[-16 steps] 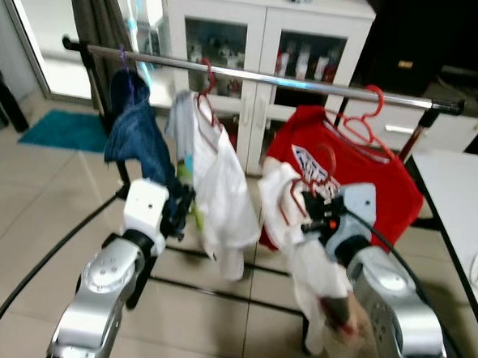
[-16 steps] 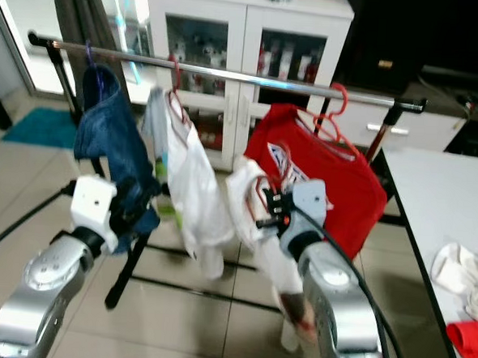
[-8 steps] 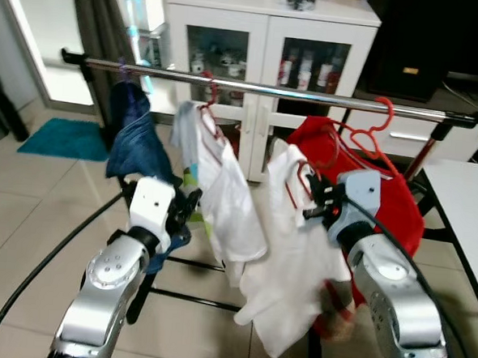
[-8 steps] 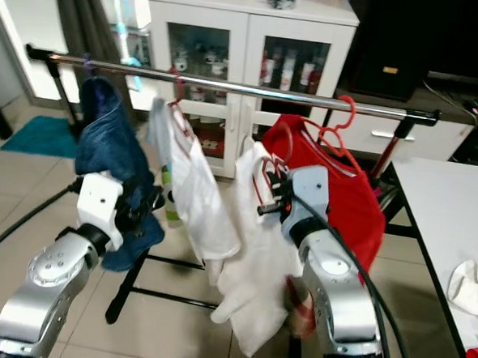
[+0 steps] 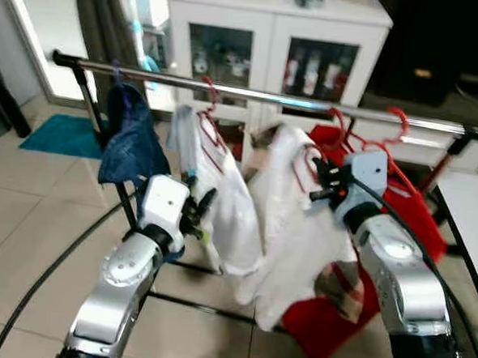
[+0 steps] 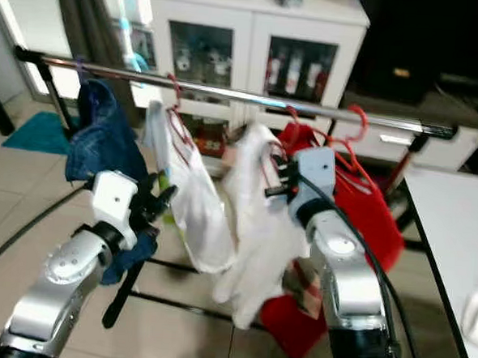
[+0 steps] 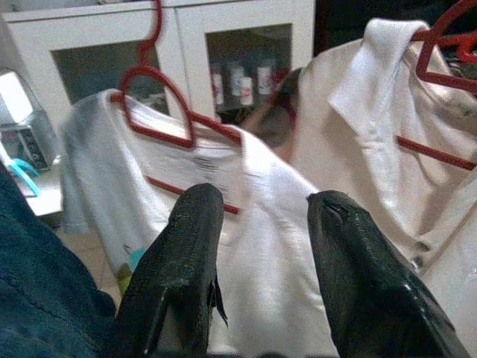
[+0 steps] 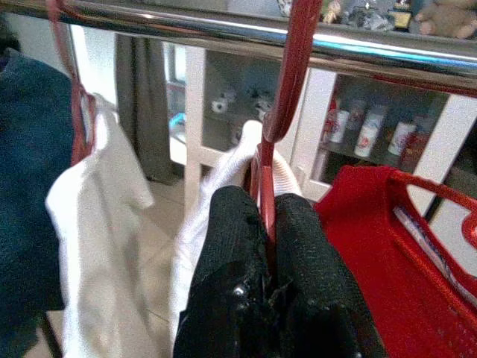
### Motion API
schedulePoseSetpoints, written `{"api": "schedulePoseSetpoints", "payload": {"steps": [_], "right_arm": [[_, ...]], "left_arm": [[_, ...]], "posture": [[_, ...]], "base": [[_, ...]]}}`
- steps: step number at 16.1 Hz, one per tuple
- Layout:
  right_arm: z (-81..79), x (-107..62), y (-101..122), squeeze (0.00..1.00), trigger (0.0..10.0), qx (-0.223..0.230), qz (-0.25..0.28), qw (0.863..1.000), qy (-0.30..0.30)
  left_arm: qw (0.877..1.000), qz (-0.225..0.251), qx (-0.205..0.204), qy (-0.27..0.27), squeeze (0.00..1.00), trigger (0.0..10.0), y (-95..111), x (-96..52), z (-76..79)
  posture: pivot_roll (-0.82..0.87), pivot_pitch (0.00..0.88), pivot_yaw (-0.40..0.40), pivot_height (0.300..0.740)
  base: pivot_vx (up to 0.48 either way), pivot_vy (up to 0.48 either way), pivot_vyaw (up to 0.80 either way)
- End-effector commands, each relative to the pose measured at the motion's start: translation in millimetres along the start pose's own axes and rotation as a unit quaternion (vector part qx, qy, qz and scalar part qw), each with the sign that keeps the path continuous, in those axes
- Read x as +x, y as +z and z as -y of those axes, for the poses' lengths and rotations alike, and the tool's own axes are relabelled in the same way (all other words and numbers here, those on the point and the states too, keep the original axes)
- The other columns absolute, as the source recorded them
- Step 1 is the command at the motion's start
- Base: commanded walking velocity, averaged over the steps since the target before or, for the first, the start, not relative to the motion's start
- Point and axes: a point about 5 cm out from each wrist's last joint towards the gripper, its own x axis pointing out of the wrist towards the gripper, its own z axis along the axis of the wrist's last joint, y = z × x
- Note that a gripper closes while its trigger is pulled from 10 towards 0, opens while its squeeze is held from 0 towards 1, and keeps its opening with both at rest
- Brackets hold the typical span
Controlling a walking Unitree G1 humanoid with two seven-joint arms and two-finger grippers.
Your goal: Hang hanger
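The right pincer (image 8: 262, 224) is pinching the neck of a red hanger (image 8: 287, 82) just under the rail (image 8: 186, 22); whether its hook has caught the rail cannot be told. A white shirt (image 5: 293, 231) droops from that hanger, hiding part of the red shirt (image 5: 407, 214) behind. The left pincer (image 7: 257, 257) is spread, facing another white shirt (image 5: 221, 202). Blue jeans (image 5: 128, 140) hang at the rail's left end before a white cabinet (image 5: 272, 35).

Beige tiled floor (image 5: 26, 215), white glass-door cabinet (image 5: 276, 35), teal mat (image 5: 59, 134), white table (image 6: 455, 233)
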Motion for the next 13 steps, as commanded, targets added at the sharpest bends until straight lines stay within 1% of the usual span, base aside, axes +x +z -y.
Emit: {"api": "schedulePoseSetpoints", "payload": {"steps": [1, 2, 3, 4, 5, 6, 7, 8, 9, 10, 11, 13], "right_arm": [[-7.0, 8.6, 16, 0.00, 10.0, -0.008, 0.028, 0.999, 0.014], [-6.7, 14.1, 18, 0.00, 10.0, -0.018, 0.024, 0.999, 0.017], [-6.7, 15.6, 18, 0.00, 10.0, -0.021, 0.021, 0.999, 0.019], [-5.4, 20.8, 20, 0.00, 10.0, -0.019, 0.015, 0.999, 0.021], [-4.8, 22.0, 20, 0.00, 10.0, -0.020, 0.013, 1.000, 0.019], [-1.2, 27.5, 20, 0.00, 10.0, -0.022, 0.001, 1.000, 0.007], [0.3, 30.3, 20, 0.00, 10.0, -0.022, -0.004, 1.000, 0.002], [7.7, 42.2, 21, 0.00, 10.0, -0.014, -0.022, 0.999, -0.025], [9.1, 44.4, 21, 0.00, 10.0, -0.012, -0.027, 0.999, -0.030], [12.9, 50.4, 20, 0.00, 10.0, -0.020, -0.047, 0.998, -0.040], [17.1, 55.7, 21, 0.00, 10.0, -0.014, -0.055, 0.997, -0.053], [21.7, 60.9, 23, 0.00, 10.0, -0.008, -0.061, 0.996, -0.066]], "left_arm": [[1.000, 0.001, 0.009, 0.007, 0.00, 10.0, 2, -2.5, -7.7], [1.000, 0.009, 0.012, 0.001, 0.00, 10.0, 5, -1.6, -7.3], [1.000, 0.016, 0.004, -0.004, 0.00, 10.0, 7, -1.1, -6.5], [0.998, 0.038, -0.015, -0.040, 0.00, 10.0, 20, 3.9, -1.3], [0.998, 0.044, -0.015, -0.052, 0.00, 10.0, 23, 4.9, 0.1], [0.994, 0.052, -0.009, -0.092, 0.00, 10.0, 30, 6.6, 4.5], [0.992, 0.052, -0.006, -0.111, 0.00, 10.0, 32, 6.7, 6.5], [0.981, 0.062, -0.001, -0.181, 0.00, 10.0, 41, 4.2, 13.3], [0.979, 0.067, 0.001, -0.193, 0.00, 10.0, 43, 3.6, 14.3], [0.975, 0.074, 0.001, -0.211, 0.00, 10.0, 48, 2.5, 14.6], [0.972, 0.075, -0.004, -0.221, 0.00, 10.0, 51, 1.6, 14.5], [0.970, 0.071, -0.008, -0.233, 0.00, 10.0, 51, 0.9, 15.3]], "posture": [[-0.07, 0.000, -0.006, 0.740], [-0.07, 0.000, -0.008, 0.740], [-0.07, 0.000, -0.008, 0.740], [-0.07, 0.000, -0.011, 0.740], [-0.07, 0.000, -0.011, 0.740], [-0.08, 0.000, -0.008, 0.740], [-0.08, 0.000, -0.008, 0.740], [-0.08, 0.000, -0.004, 0.740], [-0.08, 0.000, -0.004, 0.740], [-0.08, 0.000, 0.000, 0.740], [-0.08, 0.000, 0.000, 0.740], [-0.08, 0.000, 0.000, 0.740]], "base": [[0.300, 0.000, 0.00], [0.251, 0.000, 0.00], [0.000, 0.000, 0.00], [0.000, 0.000, 0.00], [0.000, 0.000, 0.00], [0.000, 0.000, 0.00], [0.000, 0.000, 0.00], [0.000, 0.000, 0.00], [0.000, 0.000, 0.00], [0.000, 0.000, 0.00], [0.000, 0.000, 0.00], [0.000, 0.000, 0.00]]}}
